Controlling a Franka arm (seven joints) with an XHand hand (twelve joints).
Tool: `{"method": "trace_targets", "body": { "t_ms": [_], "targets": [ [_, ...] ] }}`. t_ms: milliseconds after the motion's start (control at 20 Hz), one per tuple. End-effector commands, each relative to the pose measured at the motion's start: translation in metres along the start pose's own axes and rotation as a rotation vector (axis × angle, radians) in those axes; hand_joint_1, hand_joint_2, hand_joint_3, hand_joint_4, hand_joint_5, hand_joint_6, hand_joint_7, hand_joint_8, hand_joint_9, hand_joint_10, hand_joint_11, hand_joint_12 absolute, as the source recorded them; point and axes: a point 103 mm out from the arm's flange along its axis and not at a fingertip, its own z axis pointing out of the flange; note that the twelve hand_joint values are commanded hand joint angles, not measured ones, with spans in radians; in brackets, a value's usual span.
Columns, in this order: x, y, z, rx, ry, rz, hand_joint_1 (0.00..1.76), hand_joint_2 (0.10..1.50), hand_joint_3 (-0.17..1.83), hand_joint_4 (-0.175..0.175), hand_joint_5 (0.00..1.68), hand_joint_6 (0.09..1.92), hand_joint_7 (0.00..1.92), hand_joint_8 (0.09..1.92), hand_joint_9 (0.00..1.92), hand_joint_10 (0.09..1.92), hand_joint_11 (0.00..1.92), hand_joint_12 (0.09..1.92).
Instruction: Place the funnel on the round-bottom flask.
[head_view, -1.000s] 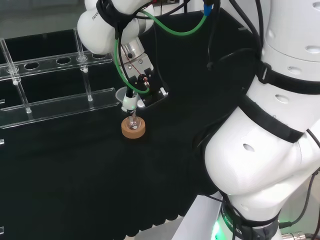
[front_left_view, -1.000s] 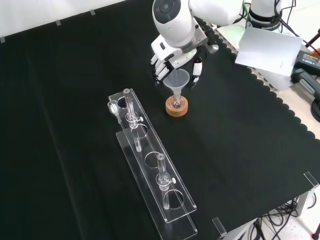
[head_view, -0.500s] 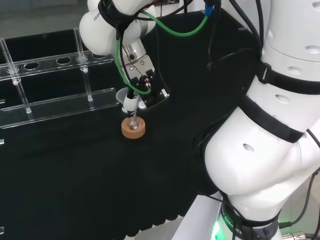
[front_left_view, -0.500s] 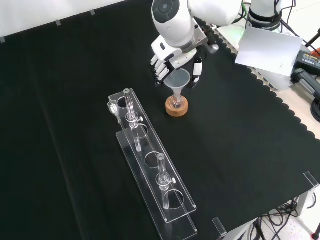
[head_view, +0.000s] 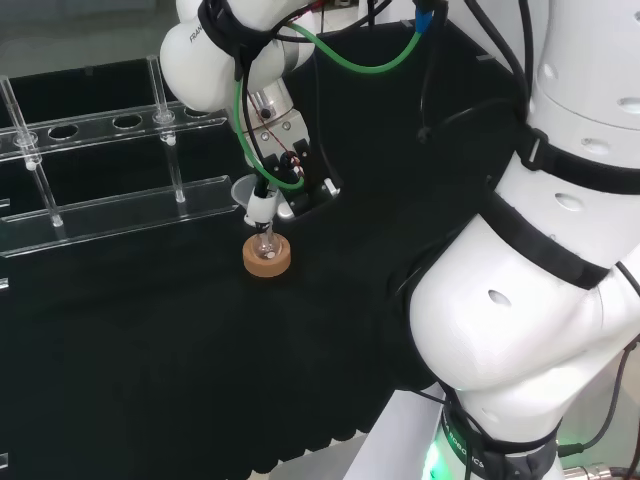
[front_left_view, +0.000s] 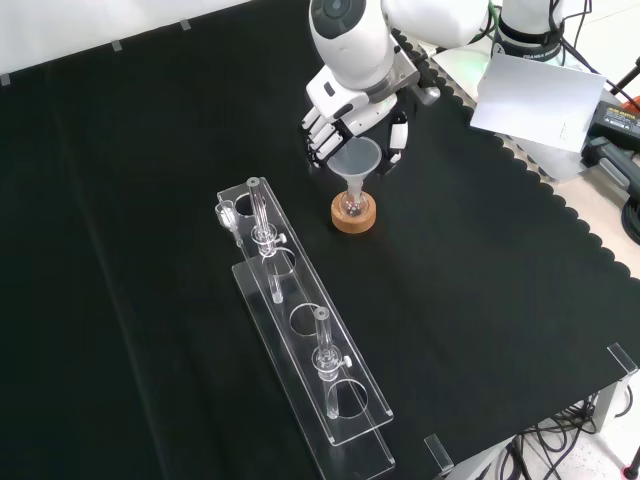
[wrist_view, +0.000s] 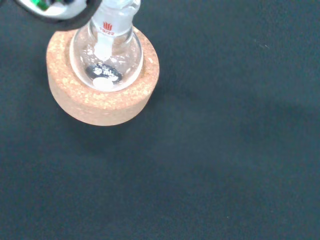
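Presently, the clear conical plastic funnel (front_left_view: 356, 160) is sitting with its stem inside the neck of the small clear glass round-bottom flask (front_left_view: 351, 204), which is resting upright in a tan cork ring stand (front_left_view: 354, 216) on the black-cloth-covered tabletop (front_left_view: 480, 260). In the front view, the black and white robot hand (front_left_view: 340, 125) is hovering just above and behind the funnel's bowl, fingers (front_left_view: 320, 140) on the left and thumb (front_left_view: 397, 140) on the right flanking the rim; whether they are touching it cannot be told. In the wrist view, the flask (wrist_view: 106, 55) is sitting centred in the cork ring (wrist_view: 102, 95). A clear acrylic tube rack (front_left_view: 300, 330) is standing near the stand, to its lower left in the front view.
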Motion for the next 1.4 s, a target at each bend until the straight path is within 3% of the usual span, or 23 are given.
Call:
{"method": "trace_targets", "body": {
  "t_ms": [50, 350, 500, 600, 900, 1150, 1400],
  "targets": [
    [0.003, -0.001, -0.001, -0.002, 0.003, -0.019, 0.74, 0.62, 0.53, -0.06, 0.36, 0.36, 0.2, 0.73, 0.47, 0.66, 0.33, 1.33],
    [0.002, -0.003, -0.001, -0.014, 0.013, -0.032, 0.72, 0.61, 0.5, -0.061, 0.38, 0.27, 0.17, 0.72, 0.45, 0.67, 0.31, 1.34],
    [0.0, -0.004, 0.0, -0.024, 0.036, -0.047, 0.67, 0.61, 0.45, -0.062, 0.33, 0.17, 0.06, 0.69, 0.35, 0.69, 0.25, 1.37],
    [-0.001, -0.006, 0.0, -0.051, 0.053, -0.064, 0.61, 0.61, 0.39, -0.064, 0.25, 0.09, 0.02, 0.56, 0.24, 0.72, 0.2, 1.41],
    [-0.003, -0.013, -0.008, -0.144, 0.062, -0.093, 0.45, 0.61, 0.21, -0.055, 0.05, 0.09, 0.0, 0.09, 0.02, 0.8, 0.13, 1.49],
    [-0.01, -0.015, -0.022, -0.172, 0.074, -0.113, 0.45, 0.63, 0.15, -0.062, 0.07, 0.09, 0.05, 0.1, 0.04, 0.79, 0.11, 1.49],
    [-0.019, -0.017, -0.039, -0.207, 0.091, -0.126, 0.46, 0.68, 0.08, -0.062, 0.14, 0.09, 0.0, 0.39, 0.12, 0.75, 0.1, 1.46]
  ]
}}
